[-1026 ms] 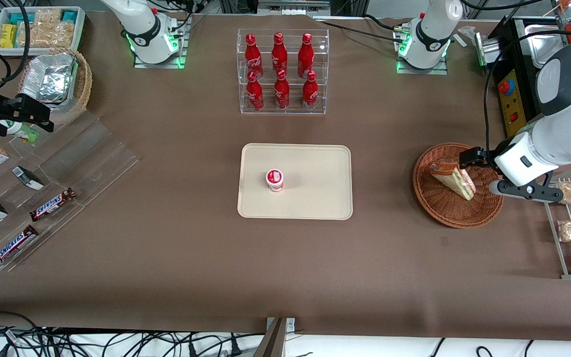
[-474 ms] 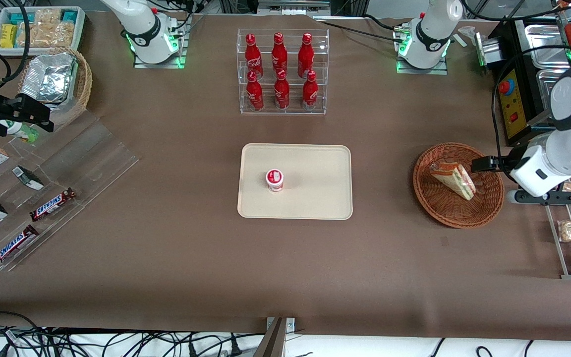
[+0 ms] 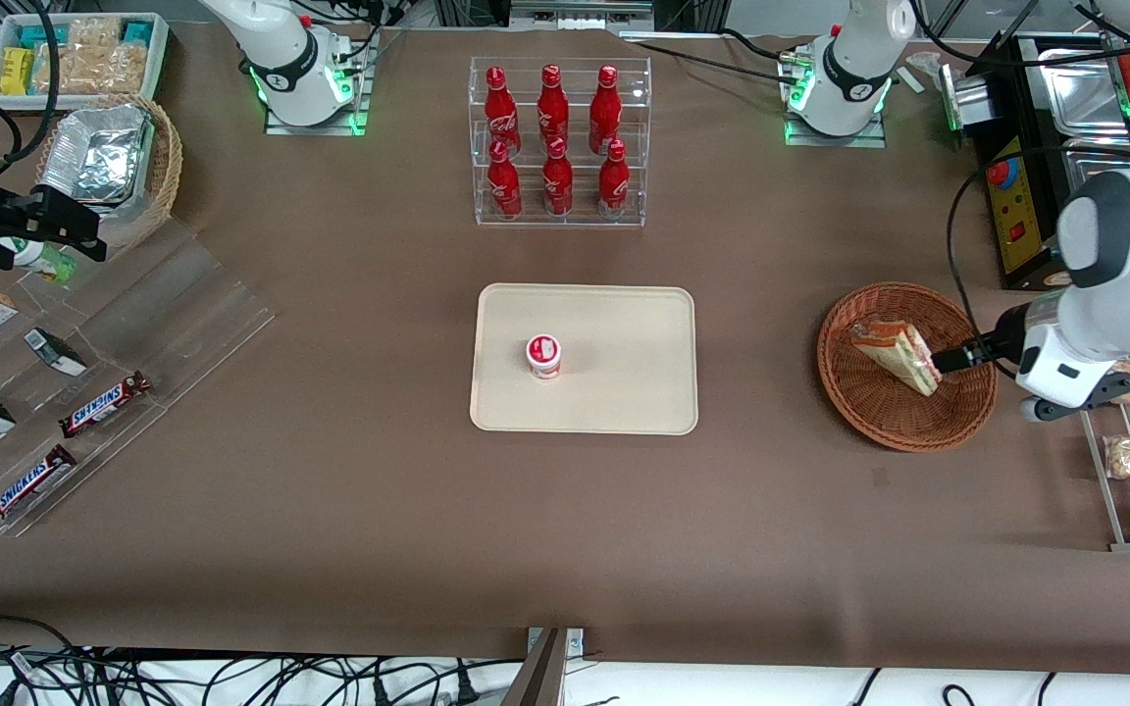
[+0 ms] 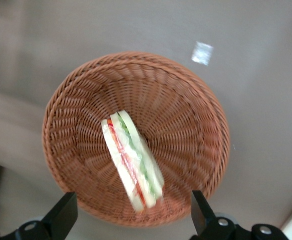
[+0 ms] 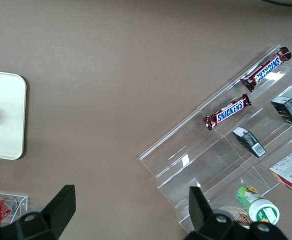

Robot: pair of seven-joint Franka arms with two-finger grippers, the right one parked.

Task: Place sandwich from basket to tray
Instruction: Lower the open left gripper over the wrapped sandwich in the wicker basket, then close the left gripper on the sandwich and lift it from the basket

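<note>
Claw (image 3: pixel 953 357) is hanging over the basket (image 3: pixel 879 417) rim w/ fingers spread wide, prob lining up for a grab. Sandwich (image 3: pixel 898 357) is lying in there on its side, tray (image 3: pixel 624 392) is waiting w/ room.

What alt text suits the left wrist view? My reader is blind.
A clear-wrapped wedge sandwich lies in a round reddish-brown wicker basket on a brown table. The left arm's open hand hovers above it, one black finger on each side.

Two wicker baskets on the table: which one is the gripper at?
The reddish-brown basket holding the sandwich; the open gripper hangs over its rim. The paler basket, holding foil packs, sits toward the parked arm's end.
</note>
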